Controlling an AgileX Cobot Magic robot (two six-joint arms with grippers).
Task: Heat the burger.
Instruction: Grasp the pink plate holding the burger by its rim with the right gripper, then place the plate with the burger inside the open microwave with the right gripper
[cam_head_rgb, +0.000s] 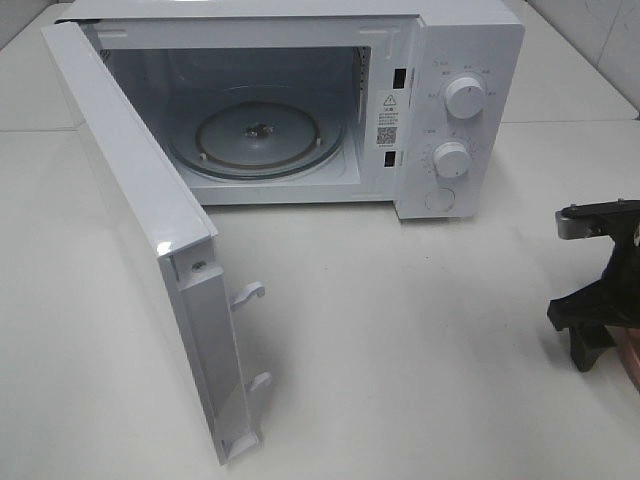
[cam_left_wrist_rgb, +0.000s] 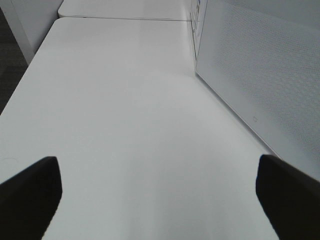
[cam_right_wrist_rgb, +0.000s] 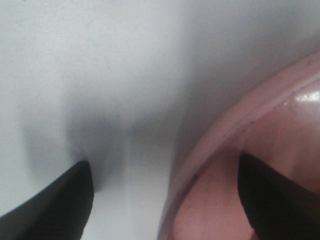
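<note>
— At table's back: microwave (cam_head_rgb: 300, 100) w/ door (cam_head_rgb: 140, 230) swung wide, glass turntable (cam_head_rgb: 260, 135) showing inside. Where's the burger?
— Can't tell, no view shows it. Only a pink plate (cam_right_wrist_rgb: 280, 125), seen up close from the right wrist.
— R gripper (cam_right_wrist_rgb: 165, 165)?
— Far right of the high view. Jaws apart, gripping nothing. It straddles the plate's rim: one fingertip (cam_right_wrist_rgb: 65, 200) over the table (cam_head_rgb: 400, 330), the other over the plate's inside. Contact: too blurry to say.
— L gripper (cam_left_wrist_rgb: 157, 165)?
— Spread wide, nothing between, high over the table just beside the door's outer face.
</note>
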